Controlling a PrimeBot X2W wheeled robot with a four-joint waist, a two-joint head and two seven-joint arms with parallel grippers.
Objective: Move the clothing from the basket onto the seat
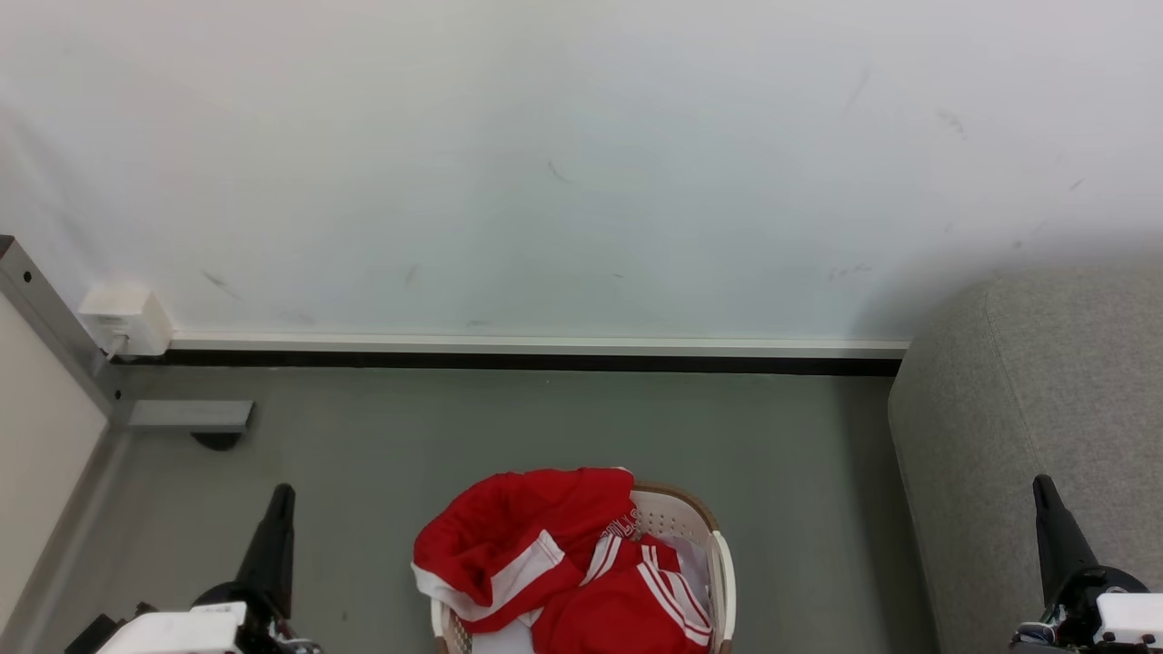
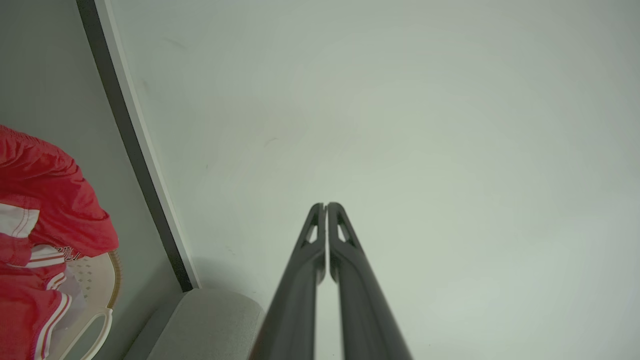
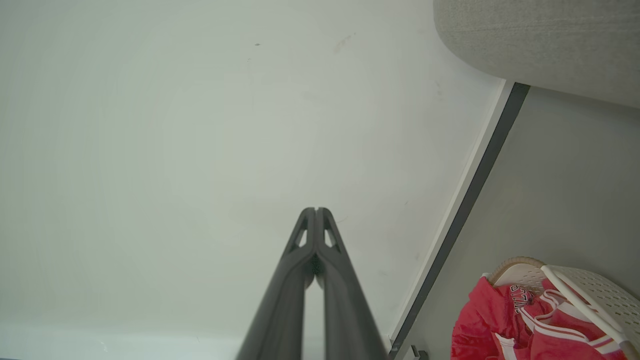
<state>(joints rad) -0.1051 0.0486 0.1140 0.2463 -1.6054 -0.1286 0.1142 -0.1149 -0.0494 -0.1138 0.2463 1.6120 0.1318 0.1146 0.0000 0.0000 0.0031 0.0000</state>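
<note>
Pale, scuffed wall (image 1: 545,182) takes up the upper half of the head view, with a dark skirting strip (image 1: 545,363) where it meets the grey floor (image 1: 545,418). The basket (image 1: 677,518) stands on that floor at 6 o'clock, partly cut off by the bottom edge. The clothing (image 1: 536,545) is heaped in it, and one red garment spills over the rim toward 9 o'clock. The seat (image 1: 1045,381) rises at 3 to 4 o'clock, near the basket but apart from it, with bare floor between them.

The left end effector (image 1: 280,509) sits at 7 o'clock and the right end effector (image 1: 1045,495) at 5 o'clock. Both are clenched with fingers pressed together, grasping nothing. Each is well clear of the clothing, so no garment has been taken up yet.

Several things could go wrong from here:
- **Closed fingers:** They would only push the cloth about unless they part before descending.
- **Tangled garments:** The red pieces lie folded over each other, so a pinch on one may drag the other half out and drop it on the floor short of the seat.
- **White lining (image 1: 695,568):** It lies just under the clothing, and a deep grasp could catch it too.
- **Light basket:** Cloth hanging over its rim may snag, tipping or sliding the basket as the arm lifts.
- **Poor view:** The near side of the basket is out of the head view, so a grasp there would be badly seen.
</note>
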